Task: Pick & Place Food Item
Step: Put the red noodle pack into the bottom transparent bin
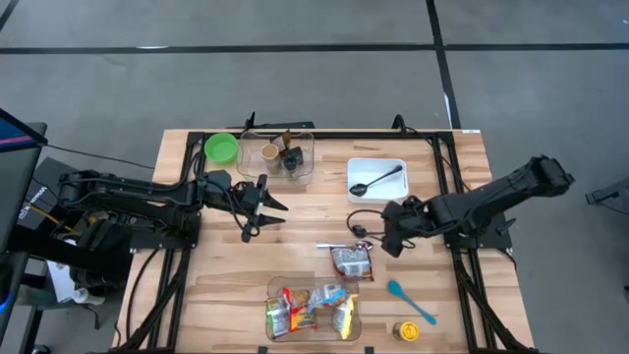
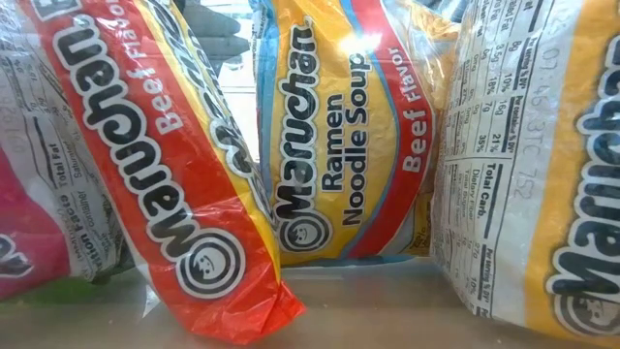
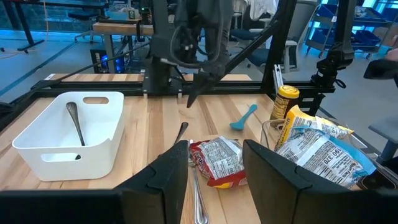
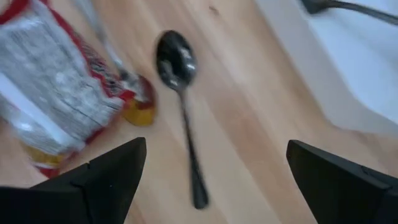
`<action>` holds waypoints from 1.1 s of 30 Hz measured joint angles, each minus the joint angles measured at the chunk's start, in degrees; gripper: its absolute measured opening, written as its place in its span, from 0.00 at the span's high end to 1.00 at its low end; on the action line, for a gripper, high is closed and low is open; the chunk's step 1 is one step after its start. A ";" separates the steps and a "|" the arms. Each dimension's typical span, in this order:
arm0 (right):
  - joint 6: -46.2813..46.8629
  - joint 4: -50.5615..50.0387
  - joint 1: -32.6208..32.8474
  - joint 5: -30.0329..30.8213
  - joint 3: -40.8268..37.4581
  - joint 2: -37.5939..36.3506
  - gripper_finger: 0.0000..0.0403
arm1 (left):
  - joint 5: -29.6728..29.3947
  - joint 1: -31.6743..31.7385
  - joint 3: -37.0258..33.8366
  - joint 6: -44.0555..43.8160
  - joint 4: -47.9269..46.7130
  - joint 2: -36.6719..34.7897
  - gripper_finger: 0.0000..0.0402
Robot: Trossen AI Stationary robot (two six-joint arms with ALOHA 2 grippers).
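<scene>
A ramen packet [image 1: 352, 261] lies flat on the table's middle, also in the left wrist view [image 3: 217, 162] and right wrist view [image 4: 56, 81]. My right gripper [image 1: 387, 236] is open and empty, hovering just right of the packet, above a black spoon [image 4: 180, 93] that lies beside it; its fingers [image 4: 217, 180] stand wide apart. My left gripper [image 1: 275, 211] is open and empty left of the packet, its fingers [image 3: 214, 174] pointing toward it. A clear bin [image 1: 310, 310] at the near edge holds several ramen packets [image 2: 339, 165].
A white tray [image 1: 393, 165] with a black spoon stands at the far right. A green bowl [image 1: 221, 147] and a clear box with cups [image 1: 280, 155] stand at the far edge. A blue spoon [image 1: 411, 301] and a yellow jar [image 1: 405, 331] lie near right.
</scene>
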 joint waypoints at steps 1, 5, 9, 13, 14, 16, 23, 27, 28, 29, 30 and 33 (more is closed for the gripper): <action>-1.01 2.10 -0.89 -1.49 -0.69 -0.09 0.05 | 0.02 0.00 0.00 0.00 0.00 0.00 0.63; -3.13 6.96 -4.26 -6.80 -3.95 -0.72 0.05 | 0.01 0.00 0.00 -0.38 -0.02 0.00 0.64; -3.44 10.11 -6.31 -8.91 -6.46 -1.29 0.05 | 0.02 0.00 0.00 -1.55 -0.04 0.00 0.64; -4.83 17.50 -8.15 -12.84 -9.54 -2.35 0.05 | 0.02 0.00 0.00 -1.54 -0.05 0.00 0.63; -5.54 19.67 -8.67 -14.27 -10.49 -2.56 0.05 | 0.01 0.00 0.00 -1.53 -0.07 0.00 0.63; -6.41 24.44 -9.75 -17.31 -12.38 -2.69 0.05 | 0.01 0.00 0.00 -1.55 -0.04 0.00 0.63; -1.73 32.05 -11.85 -19.98 -15.67 -2.54 0.05 | 0.02 0.00 0.00 -1.53 -0.02 0.00 0.64; -1.65 32.95 -10.72 -19.99 -15.67 -2.54 0.05 | 0.02 0.00 0.00 -1.55 -0.02 0.00 0.63; -1.65 33.25 -10.32 -20.01 -15.67 -2.54 0.05 | 0.01 0.00 0.00 -1.54 -0.02 0.00 0.63; -1.65 33.64 -9.99 -20.04 -15.67 -2.54 0.05 | 0.01 0.00 0.00 -1.54 -0.02 0.00 0.63; -1.63 34.23 -9.60 -20.10 -15.67 -2.54 0.05 | 0.00 0.00 0.00 -1.54 -0.01 0.00 0.63; -1.18 35.64 -8.10 -20.04 -15.63 -2.54 0.05 | 0.02 0.00 0.00 -1.55 -0.02 0.00 0.63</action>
